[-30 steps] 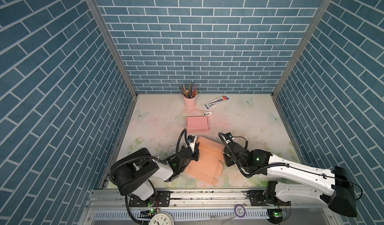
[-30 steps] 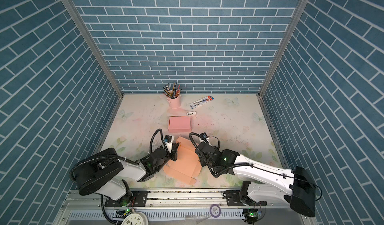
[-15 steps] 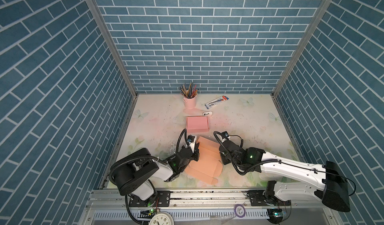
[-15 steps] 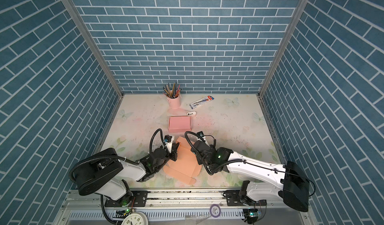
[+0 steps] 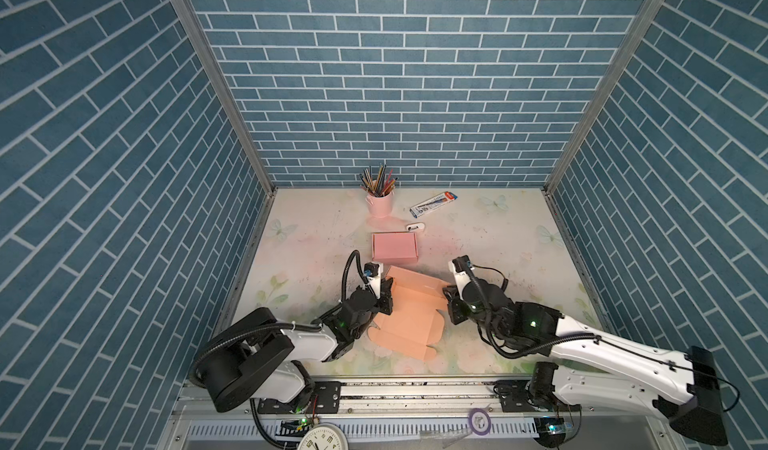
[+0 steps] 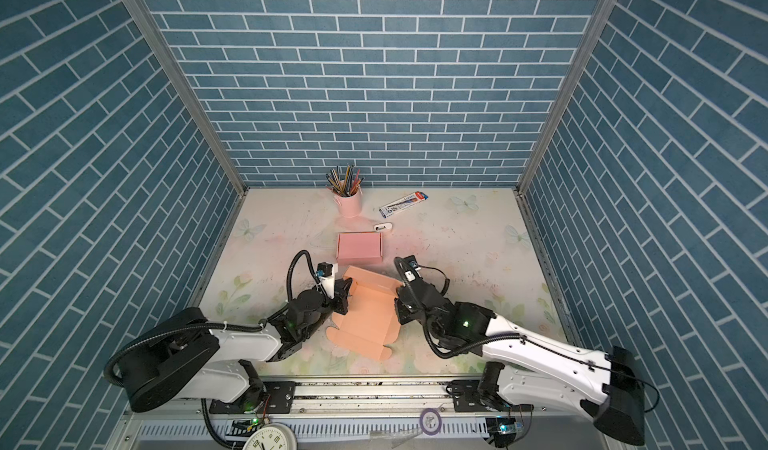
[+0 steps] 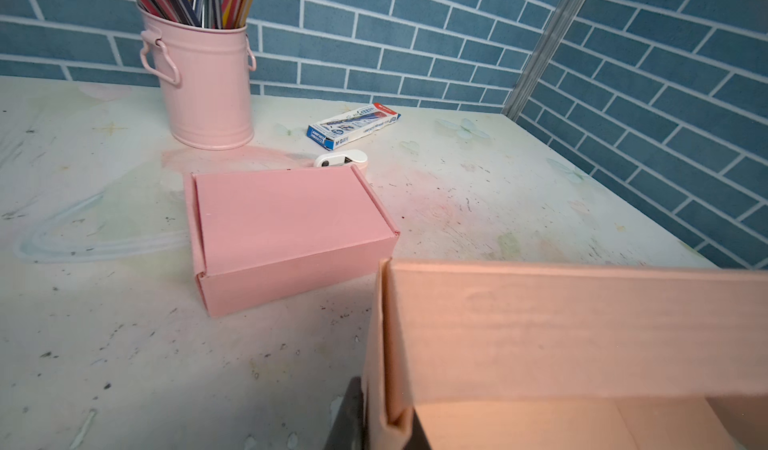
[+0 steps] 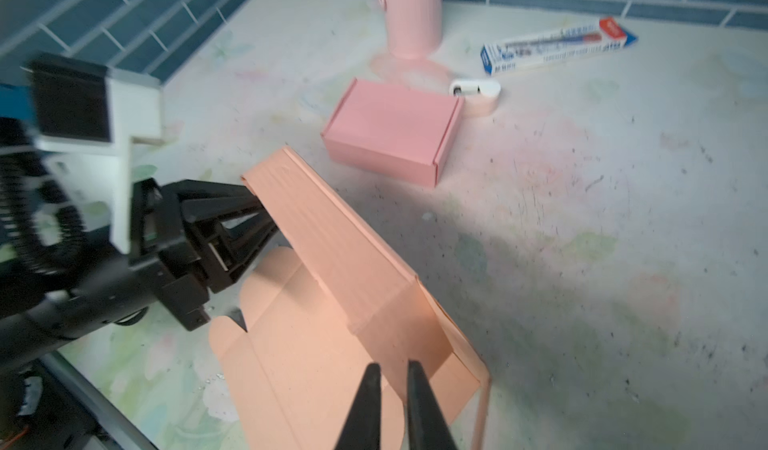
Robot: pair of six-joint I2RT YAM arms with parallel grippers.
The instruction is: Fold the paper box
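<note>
The orange paper box [image 5: 411, 315] [image 6: 370, 315] lies partly folded at the front middle of the table, its far long wall standing up. My left gripper [image 5: 386, 294] [image 6: 343, 292] is shut on the doubled wall at the box's left corner; in the left wrist view that fold [image 7: 561, 331] sits pinched between the gripper [image 7: 386, 419] jaws. My right gripper [image 5: 448, 300] [image 6: 399, 302] hovers at the box's right end. In the right wrist view its fingers [image 8: 390, 367] stand a narrow gap apart over the box [image 8: 332, 302], with nothing between them.
A finished pink box [image 5: 395, 246] [image 7: 286, 227] [image 8: 395, 132] sits just behind the orange one. Farther back are a pink cup of pencils [image 5: 380, 202], a blue-and-white pen carton [image 5: 433, 202] and a small white tape dispenser [image 5: 415, 227]. Brick walls close in three sides.
My right gripper has risen, staying at the box's right end, and its fingers have parted a little. The left gripper keeps its hold in the same place.
</note>
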